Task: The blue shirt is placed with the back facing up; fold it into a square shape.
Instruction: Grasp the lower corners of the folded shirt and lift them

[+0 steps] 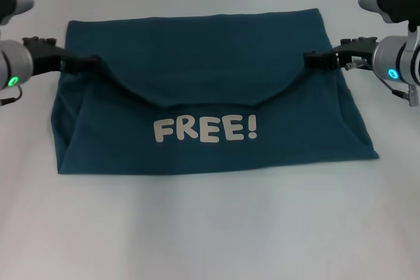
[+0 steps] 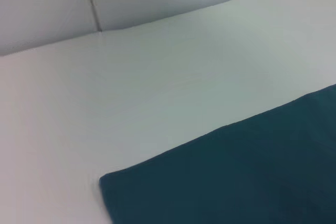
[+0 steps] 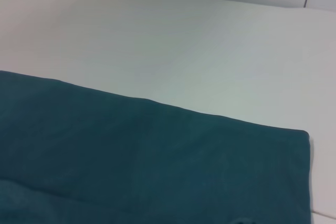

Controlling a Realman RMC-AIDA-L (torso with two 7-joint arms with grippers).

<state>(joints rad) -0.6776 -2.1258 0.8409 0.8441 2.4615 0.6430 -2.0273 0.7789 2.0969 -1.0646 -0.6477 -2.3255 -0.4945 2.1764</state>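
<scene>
Teal-blue cotton filled the middle of the head view when we checked it: the blue shirt point(image 1: 210, 106) lay on the white table point(image 1: 210, 227), partly folded.

Going left to right, we saw the left pincer point(image 1: 84, 63) at the shirt's left edge, its dark tips pressed together on the cloth, pinching the left end of a fold. From there the folded-over flap ran across the shirt, its edge dipping in a shallow curve toward the centre. Below that curve we read the white "FREE!" lettering point(image 1: 205, 130), facing up on the near part of the shirt. The far edge of the shirt lay straight and flat. At the right end of the fold we saw the right pincer point(image 1: 321, 61), also closed on the cloth at the shirt's right edge.

Left wrist view gave us only a corner of the blue shirt point(image 2: 236, 177) on the table point(image 2: 131, 87); no fingers visible. Right wrist view likewise showed the shirt's point(image 3: 131, 150) flat far edge and corner against the table point(image 3: 184, 45).
</scene>
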